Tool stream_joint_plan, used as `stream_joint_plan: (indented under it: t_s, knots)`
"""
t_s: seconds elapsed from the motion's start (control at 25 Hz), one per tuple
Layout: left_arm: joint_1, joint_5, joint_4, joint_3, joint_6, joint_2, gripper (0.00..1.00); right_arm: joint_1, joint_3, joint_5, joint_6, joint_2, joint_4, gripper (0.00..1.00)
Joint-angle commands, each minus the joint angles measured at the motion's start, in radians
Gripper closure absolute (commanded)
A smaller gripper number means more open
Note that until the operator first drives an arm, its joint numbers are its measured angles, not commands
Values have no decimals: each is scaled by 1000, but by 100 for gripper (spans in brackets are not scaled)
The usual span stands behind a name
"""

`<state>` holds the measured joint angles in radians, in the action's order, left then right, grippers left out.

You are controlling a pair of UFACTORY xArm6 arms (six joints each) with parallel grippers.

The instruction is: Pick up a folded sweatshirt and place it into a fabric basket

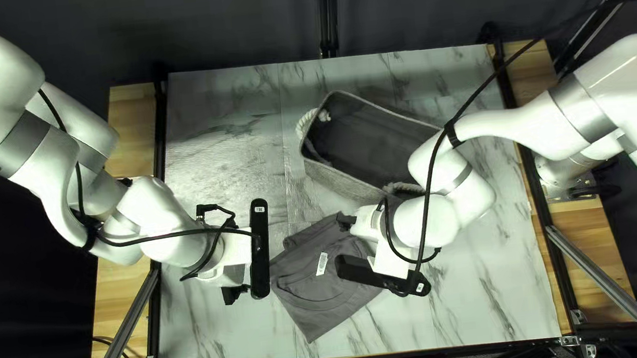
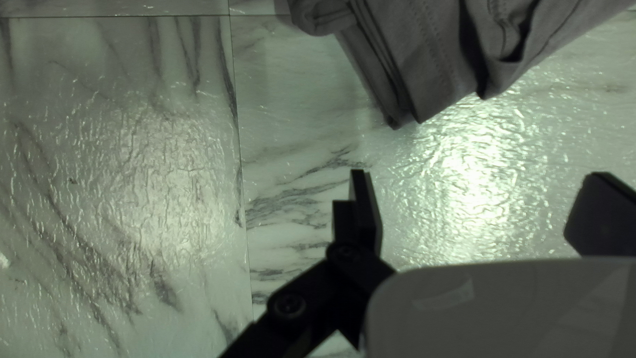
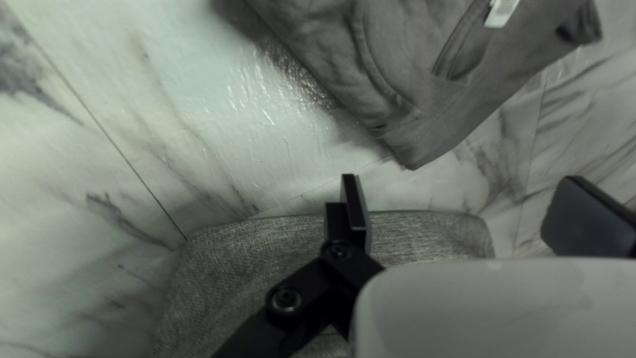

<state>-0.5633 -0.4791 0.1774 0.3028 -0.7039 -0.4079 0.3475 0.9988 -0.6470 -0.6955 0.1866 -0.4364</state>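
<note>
Nearest, the folded gray sweatshirt [image 1: 320, 295] lies flat on the worktop [image 1: 469, 306], toward its six o'clock side, a pale label [image 1: 322, 263] facing up. It rests there wholly unsupported by either arm, so the pick itself is undone.

A little farther off, at roughly nine to ten o'clock from the garment in the top left view, is my left gripper [image 2: 477, 205]. Its fingers are spread wide with nothing between them, and the cloth sits at twelve o'clock from them, ahead and not touching.

My right gripper [image 3: 467, 205] is near the garment's two o'clock side. Its fingers also stand well apart and hold nothing; the sweatshirt is at twelve o'clock ahead of them. Both grippers look well set for an approach from two sides, which I judge to be the step in hand.

Farthest, the fabric basket [image 1: 347, 184] stands at one o'clock from the sweatshirt, open side up, a rope handle [image 1: 313, 121] at its ten o'clock end. My right arm hides part of it; in what shows of the inside I see no garment.

So only the positioning seems done. Left to do: grip the folds, lift them together, carry toward one o'clock, lower in and release.
</note>
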Motion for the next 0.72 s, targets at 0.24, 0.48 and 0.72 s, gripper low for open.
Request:
stream_joint_plan:
  t_s: [0.24,0.48,0.72]
  knots:
    - [-1,-2,-4,1,14,-5,0,-8,-2,14,-76,-6,51,0]
    - [2,4,-4,10,10,14,0,-1,-22,27,-40,-19,22,0]
    - [-9,47,80,33,-32,74,0,3,22,32,-38,51,6,0]
